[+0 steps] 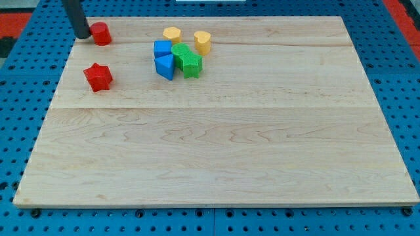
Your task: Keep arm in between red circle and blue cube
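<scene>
The red circle point(101, 33) sits near the board's top left corner. My tip point(83, 36) is just to its left, touching or nearly touching it. The blue cube point(161, 48) lies further right, in a tight cluster with a blue triangular block point(165, 65). The tip is on the far side of the red circle from the blue cube, not between them.
A red star point(98, 77) lies below the red circle. Two green blocks point(186, 60) touch the blue ones. Two yellow blocks point(172, 34) point(202, 41) sit above the cluster. The wooden board point(216, 157) lies on a blue pegboard.
</scene>
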